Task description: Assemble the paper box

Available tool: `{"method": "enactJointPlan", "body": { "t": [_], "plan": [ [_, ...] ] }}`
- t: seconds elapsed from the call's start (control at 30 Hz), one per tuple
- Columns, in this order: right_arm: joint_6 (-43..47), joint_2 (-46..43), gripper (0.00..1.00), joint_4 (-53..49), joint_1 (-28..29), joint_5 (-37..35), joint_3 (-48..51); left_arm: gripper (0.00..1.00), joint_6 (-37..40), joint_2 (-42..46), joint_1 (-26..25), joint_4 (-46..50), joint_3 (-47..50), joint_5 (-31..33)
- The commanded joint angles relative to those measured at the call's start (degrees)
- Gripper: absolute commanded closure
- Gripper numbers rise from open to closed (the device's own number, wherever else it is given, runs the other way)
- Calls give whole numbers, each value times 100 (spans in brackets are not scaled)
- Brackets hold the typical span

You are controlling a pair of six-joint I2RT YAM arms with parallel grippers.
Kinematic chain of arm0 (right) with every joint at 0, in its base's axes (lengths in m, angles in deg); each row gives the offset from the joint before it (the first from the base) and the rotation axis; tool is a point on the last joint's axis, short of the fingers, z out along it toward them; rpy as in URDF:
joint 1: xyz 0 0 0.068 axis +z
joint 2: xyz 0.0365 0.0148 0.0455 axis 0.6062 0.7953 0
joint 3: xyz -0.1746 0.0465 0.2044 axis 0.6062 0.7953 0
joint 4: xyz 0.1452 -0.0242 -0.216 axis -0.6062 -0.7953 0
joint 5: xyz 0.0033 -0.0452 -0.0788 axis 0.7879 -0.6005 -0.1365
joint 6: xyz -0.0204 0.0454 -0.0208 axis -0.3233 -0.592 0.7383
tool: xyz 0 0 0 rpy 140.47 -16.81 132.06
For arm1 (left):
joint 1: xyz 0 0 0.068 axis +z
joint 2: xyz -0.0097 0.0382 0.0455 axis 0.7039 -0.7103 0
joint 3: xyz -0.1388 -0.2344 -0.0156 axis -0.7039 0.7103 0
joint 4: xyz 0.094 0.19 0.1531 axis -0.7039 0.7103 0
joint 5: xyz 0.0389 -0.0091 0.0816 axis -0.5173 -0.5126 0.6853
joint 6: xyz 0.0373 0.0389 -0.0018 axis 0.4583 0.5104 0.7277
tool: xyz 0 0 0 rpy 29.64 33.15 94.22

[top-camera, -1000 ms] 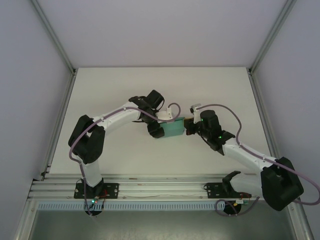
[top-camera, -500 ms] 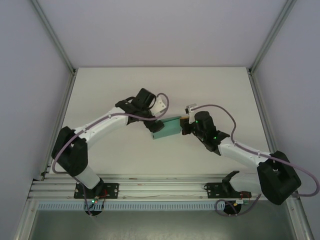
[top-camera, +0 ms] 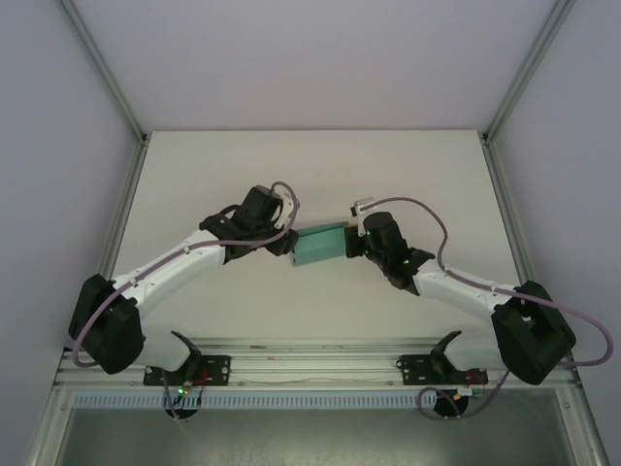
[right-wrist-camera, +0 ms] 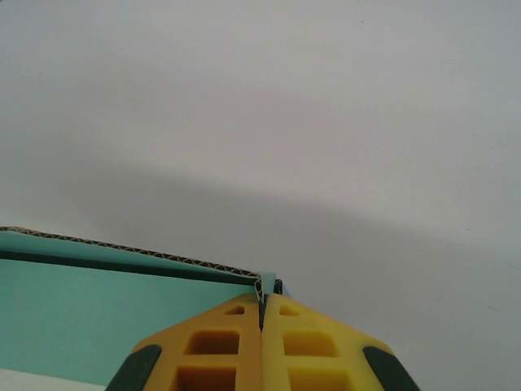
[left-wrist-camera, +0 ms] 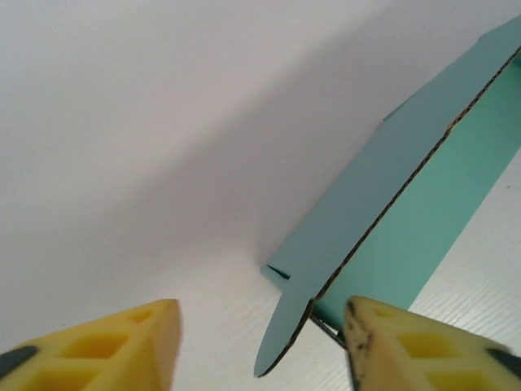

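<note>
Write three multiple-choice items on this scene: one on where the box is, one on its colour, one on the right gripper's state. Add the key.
1. Where is the paper box?
A. between the two grippers
B. at the far left corner
C. beside the right arm's base

2. What colour is the paper box?
A. red
B. black
C. teal-green

3. The right gripper is:
A. wide open
B. shut on the paper box's edge
C. shut on nothing

Key:
1 A: the top view shows it mid-table, with the left gripper at one end and the right gripper at the other.
2 C: the card is teal-green in all three views.
3 B: the right wrist view shows its fingers pressed together on the card's edge.
</note>
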State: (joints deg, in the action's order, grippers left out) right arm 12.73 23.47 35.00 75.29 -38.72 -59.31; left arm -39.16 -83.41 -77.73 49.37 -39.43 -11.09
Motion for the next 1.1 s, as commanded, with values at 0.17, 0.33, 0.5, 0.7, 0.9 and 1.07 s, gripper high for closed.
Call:
{"method": "enactJointPlan", "body": {
  "t": [0.17, 0.33, 0.5, 0.7, 0.9, 1.07],
  "plan": [
    [-270, 71, 100, -1244, 332, -502, -8, 63, -297, -369, -2, 144, -291, -169],
    [-357, 237, 100, -1515, 485, -806, -189, 67, -589, -242, -14, 274, -286, -47],
    [-479, 348, 100, -1747, 570, -977, -384, 75, -827, -237, -40, 529, -361, 130],
    [-849, 467, 100, -1985, 609, -1066, -606, 92, -1586, -309, -82, 602, -440, 329],
    [-1467, 503, 100, -2302, 902, -1631, -826, 100, -3058, -437, -225, 162, -274, 259],
    [-1880, 261, 100, -2017, 958, -1648, -572, 100, -3175, -494, -550, -101, 65, 1015]
  ]
}}
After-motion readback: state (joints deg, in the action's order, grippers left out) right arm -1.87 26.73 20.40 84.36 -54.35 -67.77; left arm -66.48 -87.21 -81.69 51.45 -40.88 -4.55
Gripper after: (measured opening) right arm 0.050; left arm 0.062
